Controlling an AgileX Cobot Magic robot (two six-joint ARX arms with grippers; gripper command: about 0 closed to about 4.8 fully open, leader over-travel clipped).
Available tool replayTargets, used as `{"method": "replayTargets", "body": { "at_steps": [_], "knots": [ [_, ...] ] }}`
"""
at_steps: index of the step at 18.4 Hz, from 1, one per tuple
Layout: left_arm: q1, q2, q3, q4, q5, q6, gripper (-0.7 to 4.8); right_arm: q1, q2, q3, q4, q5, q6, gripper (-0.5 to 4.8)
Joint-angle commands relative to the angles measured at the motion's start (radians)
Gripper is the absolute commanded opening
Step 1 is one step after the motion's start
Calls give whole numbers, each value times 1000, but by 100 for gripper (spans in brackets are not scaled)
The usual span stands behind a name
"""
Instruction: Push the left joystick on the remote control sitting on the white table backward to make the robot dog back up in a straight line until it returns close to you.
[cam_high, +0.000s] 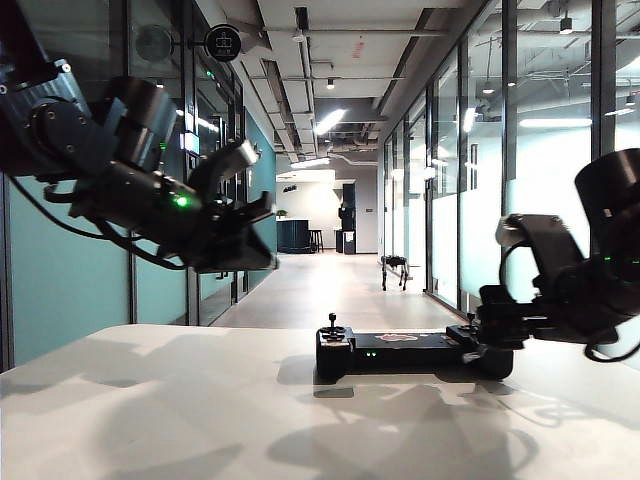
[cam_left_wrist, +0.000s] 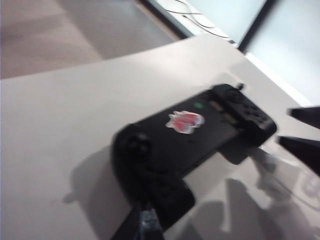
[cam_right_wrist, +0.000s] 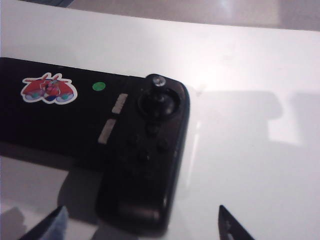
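Observation:
The black remote control (cam_high: 405, 352) lies on the white table (cam_high: 150, 400). Its left joystick (cam_high: 332, 322) stands upright on the squarer left end. The robot dog (cam_high: 394, 268) is far down the corridor. My left gripper (cam_high: 255, 225) hangs high above the table, left of the remote, touching nothing. In the left wrist view its fingertips (cam_left_wrist: 143, 222) are together, above the near end with the left joystick (cam_left_wrist: 138, 145). My right gripper (cam_right_wrist: 140, 226) is open and low, its jaws either side of the remote control's (cam_right_wrist: 75, 125) right end, near the other stick (cam_right_wrist: 159, 92).
A long corridor with glass walls (cam_high: 540, 200) runs beyond the table's far edge. A red-and-white sticker (cam_right_wrist: 49, 89) and a green dot (cam_right_wrist: 99, 86) mark the remote's top. The right gripper's fingers (cam_left_wrist: 302, 145) show in the left wrist view beside the far end.

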Motion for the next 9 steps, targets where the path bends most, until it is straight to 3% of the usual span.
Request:
{"method": "replayTargets", "body": {
  "at_steps": [1,9],
  "knots": [
    [-15,-2,3,19,1,7,-5,0,24,50,-40,-28,2,387],
    [-15,-2,3,18,1,6,-5,-1,87,160,-152,-93,5,386]
  ]
}}
